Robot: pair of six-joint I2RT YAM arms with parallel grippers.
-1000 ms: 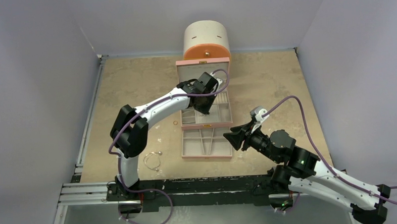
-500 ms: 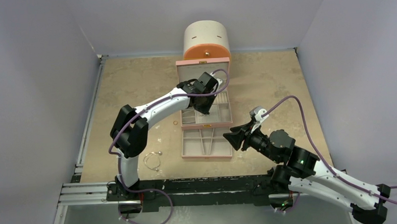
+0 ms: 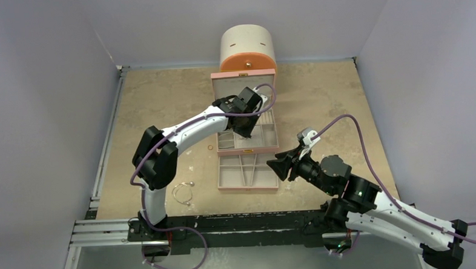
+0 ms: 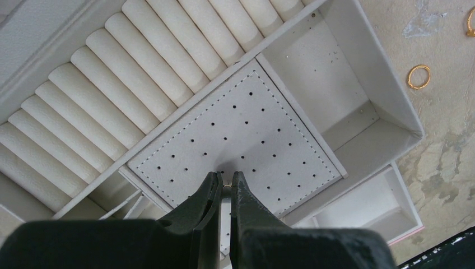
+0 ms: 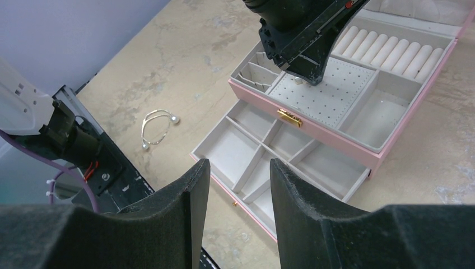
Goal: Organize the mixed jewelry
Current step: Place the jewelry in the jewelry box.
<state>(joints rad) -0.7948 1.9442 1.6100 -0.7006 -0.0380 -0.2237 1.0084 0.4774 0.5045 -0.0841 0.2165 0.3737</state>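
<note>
- Two arms share the job; the left gripper (image 4: pixel 226 178) hangs tip-down over the perforated stud pad (image 4: pixel 241 129) in the upper tray of the pink jewelry box (image 5: pixel 330 141), its jaws pressed almost together; the step in hand looks like seating a stud in one of the holes
- right gripper (image 5: pixel 238 168) waits off the box's front right corner, jaws wide and holding nothing
- bangle (image 3: pixel 182 192) lies on the table (image 3: pixel 155 102) left of the pulled-out lower drawer (image 5: pixel 263 157), apart from it; coppery ring (image 3: pixel 210 147) sits on the table just beside the box's left wall (it is out of the left wrist view)
- next move, as I judge it: line the tips up with one hole, lower gently, then release; the holes are small, so a slight offset would miss
- hard to make out: whether a stud is really pinched; a pale speck (image 4: pixel 226 189) shows between the tips, too small to name; no loose studs can be picked out from overhead; the left arm hides part of the tray there
</note>
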